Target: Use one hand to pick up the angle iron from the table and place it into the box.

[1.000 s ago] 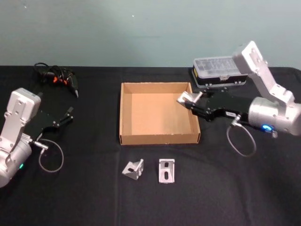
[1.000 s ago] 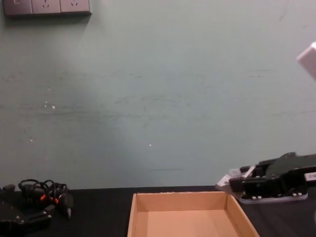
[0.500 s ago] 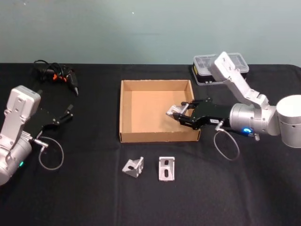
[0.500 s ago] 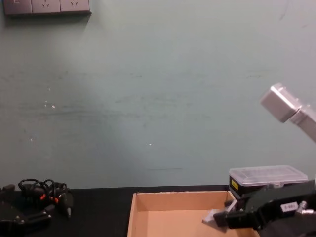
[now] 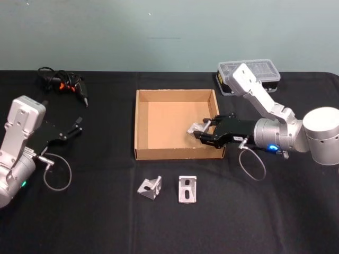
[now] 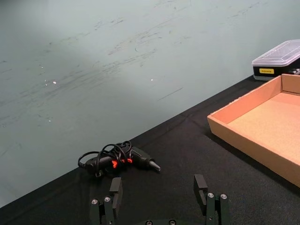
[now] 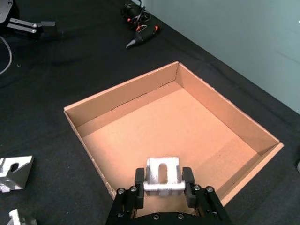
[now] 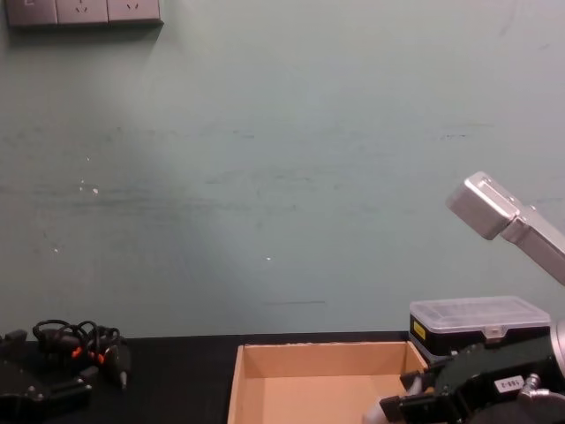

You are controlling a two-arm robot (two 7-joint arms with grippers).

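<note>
head view: right tool (image 5: 201,133) clamped on the angle iron (image 5: 196,127), reaching in over the right wall of the box (image 5: 179,154) close to its front corner. piece projecting ahead of the fingertips, toward the box's middle. second bracket (image 5: 150,188) and third bracket (image 5: 187,190) flat on the desk (image 5: 106,227), outside the box, off to the side of the tool. left tool (image 5: 76,128) parked well apart, across the box from the working tool.

left wrist view: left tool spread wide, holding nothing.

right wrist view: angle iron (image 7: 161,176) gripped by its two sides, slotted face up, slot in line with the tool's reach. long axis judged along that reach, though the piece looks nearly square. box floor below and ahead, near corner of the walls directly under the fingers (image 7: 139,177).

chest view: right tool low by the box's right wall, plastic case (image 8: 477,316) behind it.

likely hazards: release this close to the corner, leaving the piece caught on a wall top or tipped out onto the desk; contact with the low wall while descending, shoving the light box.
</note>
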